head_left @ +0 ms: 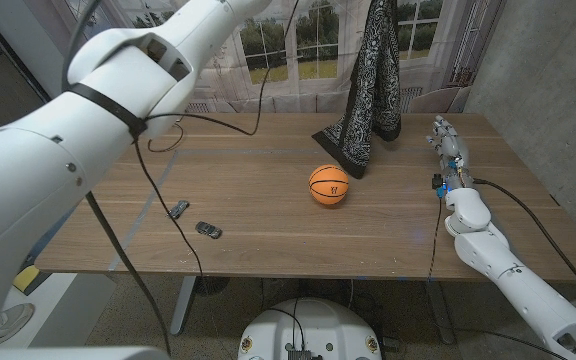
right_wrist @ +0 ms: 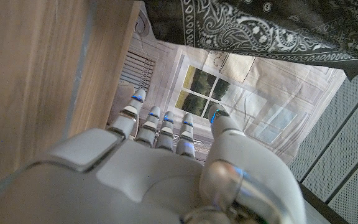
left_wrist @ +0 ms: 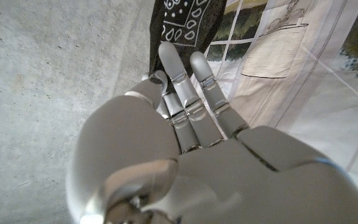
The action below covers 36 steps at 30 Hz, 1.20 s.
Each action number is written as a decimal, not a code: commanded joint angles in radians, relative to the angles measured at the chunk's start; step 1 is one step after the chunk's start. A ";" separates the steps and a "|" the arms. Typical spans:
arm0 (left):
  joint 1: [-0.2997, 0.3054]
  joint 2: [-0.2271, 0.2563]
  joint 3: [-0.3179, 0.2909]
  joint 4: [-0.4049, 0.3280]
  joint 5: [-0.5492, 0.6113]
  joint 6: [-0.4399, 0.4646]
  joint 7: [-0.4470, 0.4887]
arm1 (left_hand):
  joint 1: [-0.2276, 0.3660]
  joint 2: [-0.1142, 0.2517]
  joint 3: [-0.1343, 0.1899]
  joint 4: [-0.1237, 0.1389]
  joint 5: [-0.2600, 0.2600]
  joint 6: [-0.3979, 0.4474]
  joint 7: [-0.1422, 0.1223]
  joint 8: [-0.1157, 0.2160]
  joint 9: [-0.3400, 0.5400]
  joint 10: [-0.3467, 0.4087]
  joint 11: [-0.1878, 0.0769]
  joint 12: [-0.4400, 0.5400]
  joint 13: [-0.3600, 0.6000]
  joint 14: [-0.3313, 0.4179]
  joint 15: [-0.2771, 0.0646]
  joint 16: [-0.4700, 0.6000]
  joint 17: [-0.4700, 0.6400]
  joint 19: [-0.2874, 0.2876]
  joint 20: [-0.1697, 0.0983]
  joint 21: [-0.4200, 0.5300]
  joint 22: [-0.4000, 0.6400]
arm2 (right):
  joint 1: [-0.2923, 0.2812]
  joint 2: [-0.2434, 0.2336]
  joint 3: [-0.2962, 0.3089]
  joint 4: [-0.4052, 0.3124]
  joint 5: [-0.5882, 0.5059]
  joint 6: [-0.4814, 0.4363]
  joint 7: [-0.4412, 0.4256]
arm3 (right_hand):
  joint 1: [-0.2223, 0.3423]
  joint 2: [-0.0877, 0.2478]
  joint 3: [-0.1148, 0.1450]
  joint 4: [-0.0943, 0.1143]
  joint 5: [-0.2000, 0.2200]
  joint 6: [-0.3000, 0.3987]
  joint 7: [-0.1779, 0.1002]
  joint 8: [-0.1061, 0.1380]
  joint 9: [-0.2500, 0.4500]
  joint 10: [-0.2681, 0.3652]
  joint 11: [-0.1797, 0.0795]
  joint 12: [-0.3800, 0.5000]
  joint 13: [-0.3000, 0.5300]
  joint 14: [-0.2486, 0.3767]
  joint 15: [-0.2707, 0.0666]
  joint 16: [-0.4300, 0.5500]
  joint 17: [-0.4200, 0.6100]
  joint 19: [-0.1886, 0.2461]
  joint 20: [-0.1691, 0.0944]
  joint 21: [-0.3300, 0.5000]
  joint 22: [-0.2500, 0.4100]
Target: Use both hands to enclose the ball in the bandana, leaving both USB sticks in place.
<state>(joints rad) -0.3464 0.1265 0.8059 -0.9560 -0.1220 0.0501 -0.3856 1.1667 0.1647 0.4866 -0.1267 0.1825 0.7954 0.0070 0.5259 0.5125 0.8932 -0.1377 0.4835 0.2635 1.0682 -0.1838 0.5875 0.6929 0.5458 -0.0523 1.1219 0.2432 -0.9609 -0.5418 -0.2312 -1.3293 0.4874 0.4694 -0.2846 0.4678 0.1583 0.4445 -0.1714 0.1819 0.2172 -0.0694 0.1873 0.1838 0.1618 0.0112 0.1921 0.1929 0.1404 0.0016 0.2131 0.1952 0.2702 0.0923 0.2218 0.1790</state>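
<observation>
Left robot hand (left_wrist: 185,124) holds bandana (head_left: 371,80) above ball (head_left: 329,185).

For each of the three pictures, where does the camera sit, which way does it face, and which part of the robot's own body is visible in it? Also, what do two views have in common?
Head view: sits on the robot's head, faces down over the wooden table with the ball and two USB sticks; both arms show.
Left wrist view: sits on the left wrist, faces along the left hand, raised, toward the bandana.
Right wrist view: sits on the right wrist, faces along the right hand beside the table.
Shared: the hanging bandana and the window backdrop appear in all three.
</observation>
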 commanded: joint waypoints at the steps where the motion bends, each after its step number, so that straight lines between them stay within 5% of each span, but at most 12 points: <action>1: -0.051 0.118 0.022 -0.121 -0.015 0.098 -0.220 | -0.002 0.011 0.008 0.006 0.013 -0.016 -0.003 0.010 0.020 -0.003 -0.014 0.170 0.552 -0.013 -0.040 -0.014 0.009 -0.022 0.001 0.012 -0.003 | -0.042 -0.044 -0.005 -0.106 -0.144 -0.116 -0.161 | 0.027 -0.011 0.004 -0.003 0.000 -0.024 -0.001 -0.005 0.005 -0.031 -0.002 -0.009 0.004 -0.026 0.008 -0.010 -0.001 -0.014 0.003 -0.008 0.004; 10: -0.045 0.170 0.002 -0.146 -0.032 0.122 -0.272 | -0.019 0.011 0.012 0.022 0.036 -0.039 -0.018 0.037 0.075 -0.023 -0.019 0.183 0.605 -0.027 -0.040 -0.032 0.031 -0.056 0.010 0.024 -0.022 | -0.051 -0.069 -0.017 -0.163 -0.217 -0.231 -0.231 | 0.049 -0.047 -0.012 -0.001 -0.007 -0.080 0.006 -0.010 0.006 -0.078 0.005 -0.012 0.005 -0.064 0.019 -0.021 -0.002 -0.035 0.012 -0.017 0.004; 16: -0.036 0.143 -0.026 -0.057 -0.086 0.068 -0.294 | -0.029 0.005 0.012 0.031 0.057 -0.057 -0.021 0.062 0.121 -0.042 -0.027 0.194 0.651 -0.029 -0.040 -0.039 0.054 -0.078 0.021 0.027 -0.037 | -0.050 -0.073 -0.025 -0.159 -0.228 -0.230 -0.225 | 0.024 -0.130 -0.067 0.013 -0.004 -0.122 0.025 -0.006 0.007 -0.108 0.018 -0.006 0.006 -0.104 0.046 -0.022 0.002 -0.092 0.050 -0.032 0.005; 23: -0.070 0.075 -0.011 0.081 -0.103 -0.019 -0.351 | -0.033 0.007 0.014 0.037 0.077 -0.073 -0.013 0.086 0.163 -0.046 -0.026 0.208 0.695 -0.028 -0.039 -0.037 0.081 -0.087 0.029 0.032 -0.046 | -0.029 -0.093 -0.074 -0.209 -0.327 -0.341 -0.266 | 0.001 -0.169 -0.099 0.024 0.004 -0.133 0.032 -0.002 0.008 -0.104 0.029 0.003 0.009 -0.112 0.041 -0.016 0.006 -0.107 0.066 -0.028 0.006; 28: -0.104 0.021 0.005 0.199 -0.112 -0.079 -0.420 | -0.032 0.009 0.015 0.039 0.087 -0.082 -0.012 0.099 0.187 -0.047 -0.019 0.216 0.722 -0.025 -0.039 -0.033 0.099 -0.089 0.031 0.037 -0.049 | 0.036 -0.095 -0.137 -0.190 -0.398 -0.366 -0.241 | 0.016 -0.167 -0.101 0.021 0.013 -0.128 0.037 0.004 0.009 -0.104 0.023 0.005 0.010 -0.113 0.030 -0.013 0.006 -0.085 0.028 -0.017 0.007; 29: -0.106 0.020 0.005 0.204 -0.112 -0.084 -0.423 | -0.032 0.010 0.015 0.040 0.088 -0.084 -0.011 0.101 0.191 -0.046 -0.017 0.217 0.726 -0.025 -0.039 -0.032 0.102 -0.088 0.031 0.038 -0.049 | 0.036 -0.095 -0.137 -0.189 -0.399 -0.365 -0.241 | 0.028 -0.165 -0.101 0.020 0.018 -0.128 0.039 0.006 0.010 -0.109 0.022 0.005 0.011 -0.118 0.025 -0.013 0.006 -0.083 -0.010 -0.015 0.007; 31: -0.113 0.002 0.010 0.239 -0.114 -0.102 -0.443 | -0.032 0.011 0.016 0.041 0.092 -0.088 -0.008 0.107 0.202 -0.047 -0.016 0.221 0.738 -0.025 -0.040 -0.030 0.110 -0.090 0.031 0.040 -0.050 | 0.081 -0.090 -0.169 -0.160 -0.421 -0.338 -0.207 | 0.032 -0.165 -0.102 0.020 0.019 -0.129 0.041 0.007 0.010 -0.114 0.023 0.004 0.011 -0.120 0.023 -0.014 0.005 -0.081 -0.025 -0.014 0.006; 36: -0.112 0.000 0.016 0.236 -0.111 -0.093 -0.462 | -0.030 0.011 0.019 0.042 0.098 -0.098 -0.006 0.117 0.222 -0.050 -0.014 0.225 0.760 -0.026 -0.040 -0.028 0.125 -0.088 0.032 0.046 -0.051 | 0.149 -0.082 -0.216 -0.132 -0.464 -0.325 -0.164 | 0.041 -0.164 -0.103 0.019 0.022 -0.136 0.044 0.005 0.010 -0.135 0.019 -0.002 0.012 -0.133 0.012 -0.017 0.005 -0.081 -0.029 -0.014 0.006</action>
<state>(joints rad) -0.4327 0.1756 0.8059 -0.8232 -0.2210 0.0033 -0.7728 1.1352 0.1676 0.5035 -0.0932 0.2745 0.7029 0.0001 0.6331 0.7262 0.8361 -0.1514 0.4940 0.4489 1.0449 -0.1716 0.5538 0.8107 0.4566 -0.0234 1.1618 0.1905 -0.9282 -0.6280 -0.3526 -1.5023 0.1311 0.1500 -0.5117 0.4969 -0.0044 0.3432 -0.1505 0.1974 0.0838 -0.0318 0.1856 0.1886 0.0424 0.0337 0.1927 0.2027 0.0122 0.0225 0.1963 0.1979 0.1839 0.0713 0.2040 0.1842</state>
